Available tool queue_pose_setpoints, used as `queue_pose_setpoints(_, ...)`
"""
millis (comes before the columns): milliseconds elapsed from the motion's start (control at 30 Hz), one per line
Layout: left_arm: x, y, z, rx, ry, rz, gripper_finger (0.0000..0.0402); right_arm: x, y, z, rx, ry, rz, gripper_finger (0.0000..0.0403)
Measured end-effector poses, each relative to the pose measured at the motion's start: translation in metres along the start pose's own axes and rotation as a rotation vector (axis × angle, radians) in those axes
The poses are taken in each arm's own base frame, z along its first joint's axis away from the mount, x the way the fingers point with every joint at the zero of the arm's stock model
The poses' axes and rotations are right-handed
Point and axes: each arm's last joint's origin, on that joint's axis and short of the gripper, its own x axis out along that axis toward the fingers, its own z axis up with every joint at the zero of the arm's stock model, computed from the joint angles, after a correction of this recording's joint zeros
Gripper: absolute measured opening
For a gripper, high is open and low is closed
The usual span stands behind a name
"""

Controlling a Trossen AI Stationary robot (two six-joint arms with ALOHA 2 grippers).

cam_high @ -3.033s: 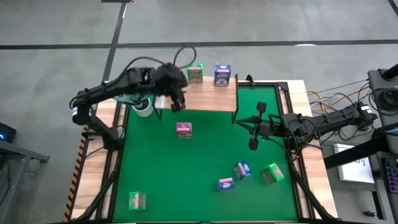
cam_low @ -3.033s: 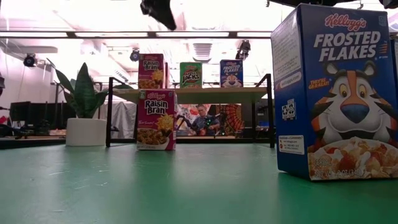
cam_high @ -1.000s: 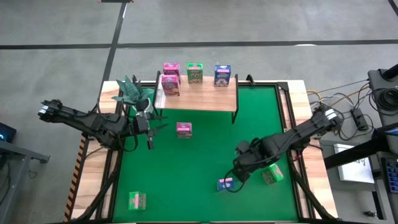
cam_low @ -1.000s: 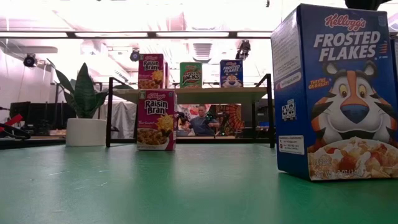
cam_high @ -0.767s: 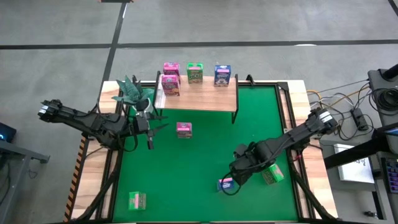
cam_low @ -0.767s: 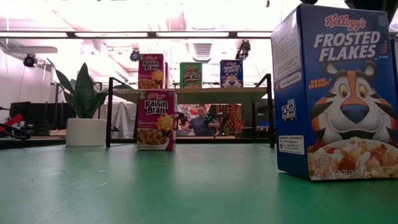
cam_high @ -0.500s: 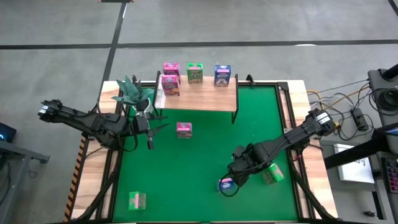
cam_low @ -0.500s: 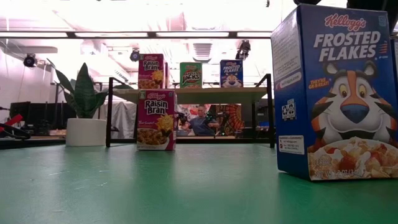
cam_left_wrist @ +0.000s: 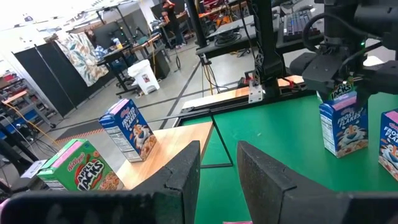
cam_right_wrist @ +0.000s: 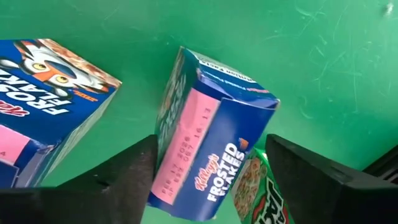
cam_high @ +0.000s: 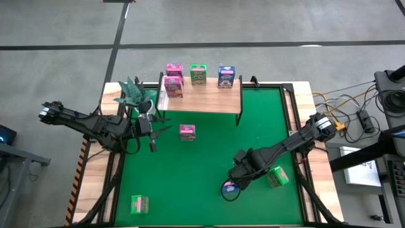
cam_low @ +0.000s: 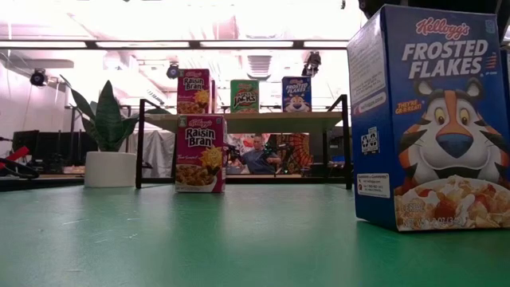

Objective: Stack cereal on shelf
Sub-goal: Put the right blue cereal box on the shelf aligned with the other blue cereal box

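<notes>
1. Green table mat [cam_high: 190,171]: loose cereal scattered across it; a green box [cam_high: 139,204] near-left, a pink box [cam_high: 186,132] at centre, a cluster near-right
2. Shelf [cam_high: 209,101] at the far edge: four boxes already up, two pink [cam_high: 173,87], one green [cam_high: 198,74], one blue [cam_high: 226,76]
3. Left gripper [cam_high: 152,131] hangs at the left by the potted plant [cam_high: 134,92], fingers apart, nothing held, waiting
4. Right gripper [cam_right_wrist: 208,177] is low over the near-right cluster, fingers spread either side of a blue box [cam_right_wrist: 211,149]; not visibly clamped yet
5. That blue box sits skewed, with a second blue box [cam_right_wrist: 43,68] just beside and a green one [cam_right_wrist: 264,199] close against it
6. Judgement: square the fingers to the box's narrow faces, close only once centred, lift straight to avoid dragging the neighbours
</notes>
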Motion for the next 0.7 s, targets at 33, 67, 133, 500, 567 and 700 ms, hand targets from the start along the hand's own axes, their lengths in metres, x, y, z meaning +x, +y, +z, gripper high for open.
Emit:
queue_pose_setpoints(33, 0.0, 0.0, 0.0, 0.0, 0.0, 0.0, 0.0088, 0.0003, 0.0, 0.0, 0.0, 0.0, 0.0, 0.0266)
queue_pose_setpoints(67, 0.0, 0.0, 0.0, 0.0, 0.0, 0.0, 0.0088, 0.0005, 0.0, 0.0, 0.0, 0.0, 0.0, 0.0256)
queue_pose_setpoints(133, 0.0, 0.0, 0.0, 0.0, 0.0, 0.0, 0.0088, 0.0009, 0.0005, 0.0005, 0.0, -0.002, 0.006, 0.0235)
queue_pose_setpoints(500, 0.0, 0.0, -0.0001, 0.0, 0.001, 0.0, 0.0088, 0.0006, 0.0006, 0.0009, -0.01, -0.005, 0.012, 0.0184)
queue_pose_setpoints(567, 0.0, -0.0001, -0.0001, 0.0, 0.0, -0.001, 0.0088, 0.0005, 0.0005, 0.0009, -0.014, -0.005, 0.013, 0.018)
queue_pose_setpoints(700, 0.0, 0.0, -0.0001, -0.005, 0.001, 0.0, 0.0088, -0.0036, -0.0018, 0.0002, -0.025, -0.009, 0.024, 0.0176)
